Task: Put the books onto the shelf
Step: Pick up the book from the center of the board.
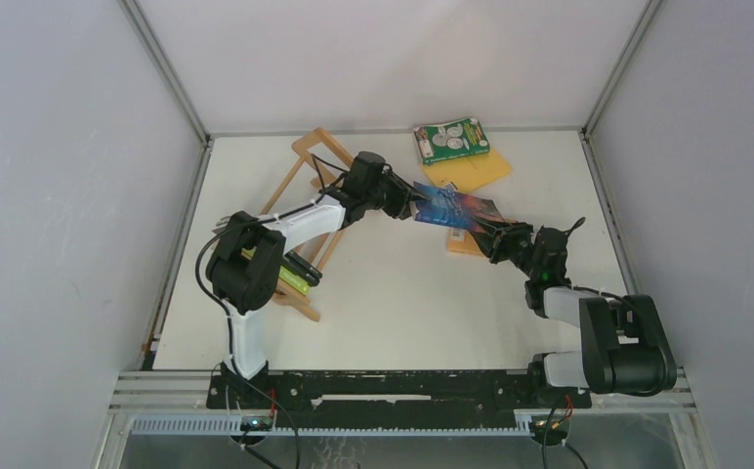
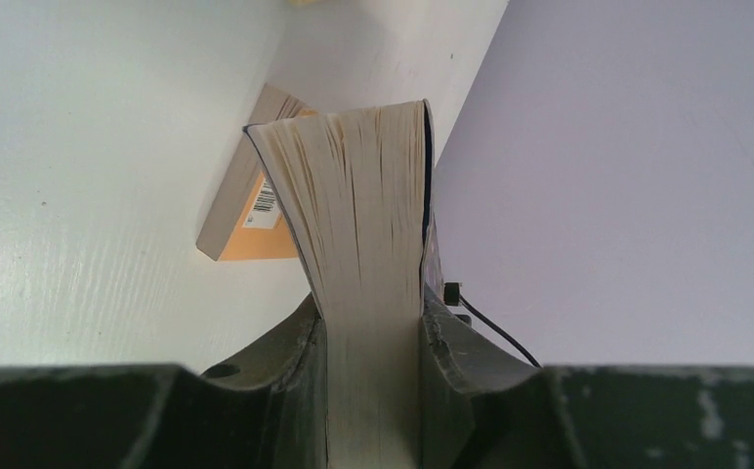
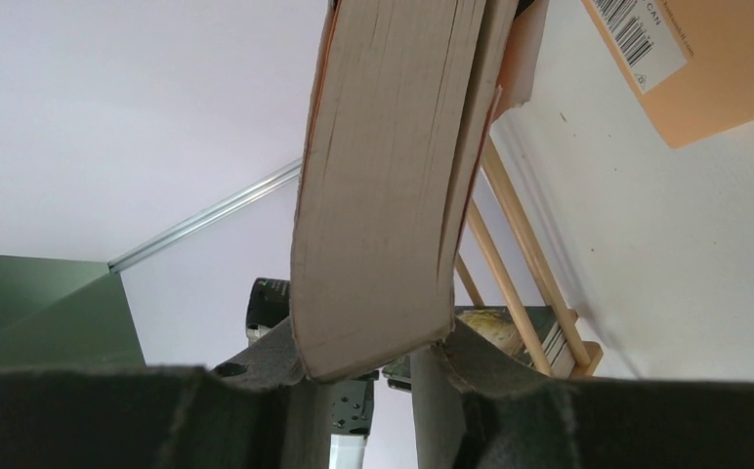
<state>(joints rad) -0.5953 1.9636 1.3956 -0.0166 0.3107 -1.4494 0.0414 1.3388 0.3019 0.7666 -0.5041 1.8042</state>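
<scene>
1. At the near left, the shelf [image 1: 305, 149] is set, running near to far.
2. At mid-table, the blue book [image 1: 456, 208] is clamped by the left gripper [image 1: 414, 202] at its left end and the right gripper [image 1: 488, 232] at its right; its long axis runs left-right.
3. The shelf is judged left of it, nearer the left arm.
4. Farther back, the green book [image 1: 451, 140] and yellow book [image 1: 476, 171] are seen lying flat.

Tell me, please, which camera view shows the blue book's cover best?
The top external view: the blue book shows most of its cover there, held between the left gripper and the right gripper. Both wrist views show only its page edges, end-on, between their own jaws.
</scene>
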